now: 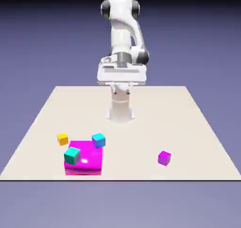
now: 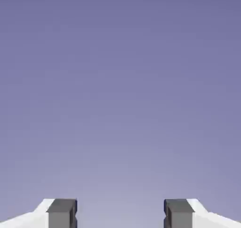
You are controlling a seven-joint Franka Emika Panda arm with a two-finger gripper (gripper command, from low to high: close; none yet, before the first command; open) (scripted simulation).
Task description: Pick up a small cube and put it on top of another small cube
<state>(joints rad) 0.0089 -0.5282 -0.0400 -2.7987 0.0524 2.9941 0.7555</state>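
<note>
The small orange-yellow cube [image 1: 62, 138] lies on the table near the exterior view's left, close to the large magenta block. My gripper [image 2: 120, 213] is open, its grey fingertips [image 2: 61, 212] wide apart with only the blue-violet backdrop between them. The white hand [image 1: 121, 74] hangs high above the table's far side, well away from every cube. No cube shows in the hand view.
A large magenta block [image 1: 84, 163] sits near the table's front edge, with a teal cube [image 1: 72, 154] at its front-left top corner. A light blue cube [image 1: 98, 139] is at its back right corner. A purple cube [image 1: 164, 158] lies alone to the right.
</note>
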